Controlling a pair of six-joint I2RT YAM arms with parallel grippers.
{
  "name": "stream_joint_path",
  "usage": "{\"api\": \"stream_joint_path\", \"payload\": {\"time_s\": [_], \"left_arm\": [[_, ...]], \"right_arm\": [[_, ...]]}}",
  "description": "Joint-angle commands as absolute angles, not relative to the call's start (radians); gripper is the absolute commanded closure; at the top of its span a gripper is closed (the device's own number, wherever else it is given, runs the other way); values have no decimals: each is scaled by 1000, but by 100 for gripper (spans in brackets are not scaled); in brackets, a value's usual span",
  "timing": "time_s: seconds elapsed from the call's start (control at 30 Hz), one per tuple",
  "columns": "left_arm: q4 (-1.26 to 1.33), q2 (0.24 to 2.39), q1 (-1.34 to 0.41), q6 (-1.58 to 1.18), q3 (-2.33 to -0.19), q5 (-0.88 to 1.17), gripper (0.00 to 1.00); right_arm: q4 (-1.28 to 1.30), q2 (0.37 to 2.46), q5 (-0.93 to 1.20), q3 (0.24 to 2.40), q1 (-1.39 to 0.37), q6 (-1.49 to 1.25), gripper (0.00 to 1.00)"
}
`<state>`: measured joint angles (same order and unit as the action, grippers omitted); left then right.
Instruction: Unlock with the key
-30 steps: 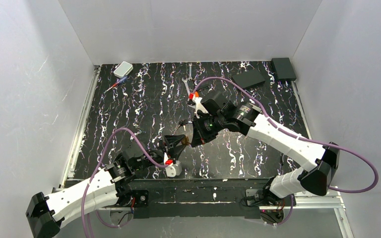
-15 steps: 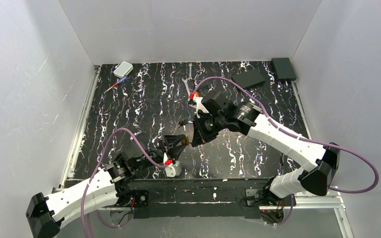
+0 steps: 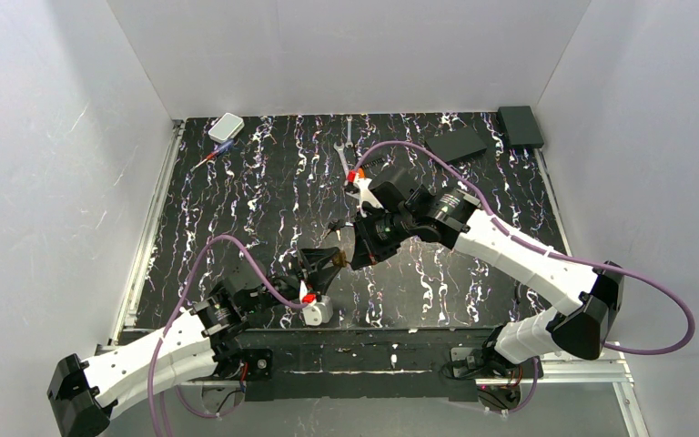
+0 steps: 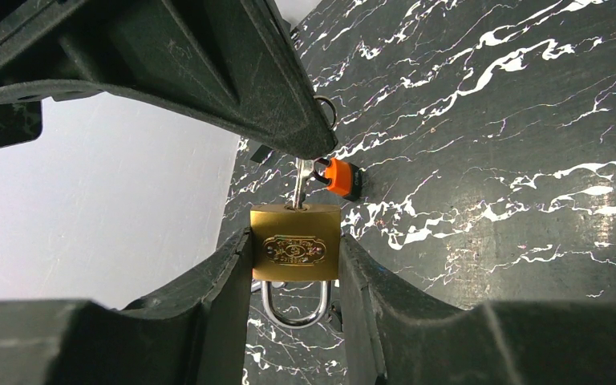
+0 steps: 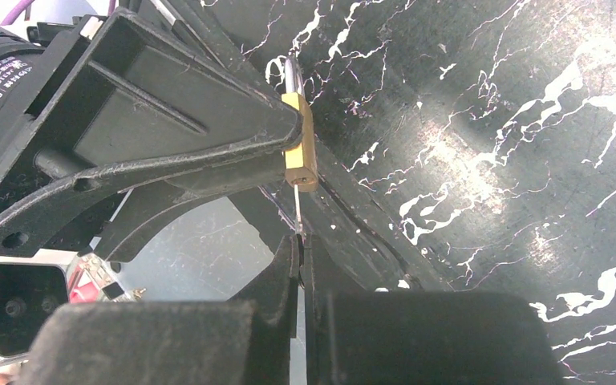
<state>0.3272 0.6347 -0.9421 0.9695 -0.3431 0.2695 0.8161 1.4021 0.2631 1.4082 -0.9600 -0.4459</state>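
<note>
The small brass padlock (image 4: 295, 253) is clamped between my left gripper's (image 4: 295, 239) two black fingers, with its steel shackle (image 4: 293, 311) closed and pointing back toward the wrist. The silvery key blade (image 4: 298, 183) is in the keyhole at the padlock's far end. My right gripper (image 5: 301, 245) is shut on the key's head and hides it. The thin blade (image 5: 297, 210) runs from my right fingertips into the padlock (image 5: 301, 156). In the top view both grippers meet over the near middle of the table, left gripper (image 3: 324, 261) and right gripper (image 3: 355, 248).
A small orange and dark padlock lies on the table beyond the key, with a ring (image 4: 329, 108) above it. Silver wrenches (image 3: 344, 157) lie at the back centre. A white box (image 3: 226, 127) and a screwdriver (image 3: 211, 157) are back left. Two black boxes (image 3: 456, 144) (image 3: 520, 126) are back right.
</note>
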Motion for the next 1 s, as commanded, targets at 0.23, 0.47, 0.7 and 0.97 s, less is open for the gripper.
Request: {"api": "stream_joint_path", "payload": {"time_s": [0.23, 0.47, 0.7, 0.97], "left_arm": [[361, 594, -953, 982, -379, 337, 100], [355, 596, -954, 986, -377, 352, 100], [346, 598, -957, 998, -381, 335, 100], [338, 609, -963, 1009, -387, 320, 100]], "right_arm": [[803, 1421, 218, 1459, -962, -408, 99], [807, 1430, 220, 1474, -962, -404, 99], [836, 1443, 221, 1507, -962, -411, 99], [821, 1445, 239, 1490, -961, -435, 99]]}}
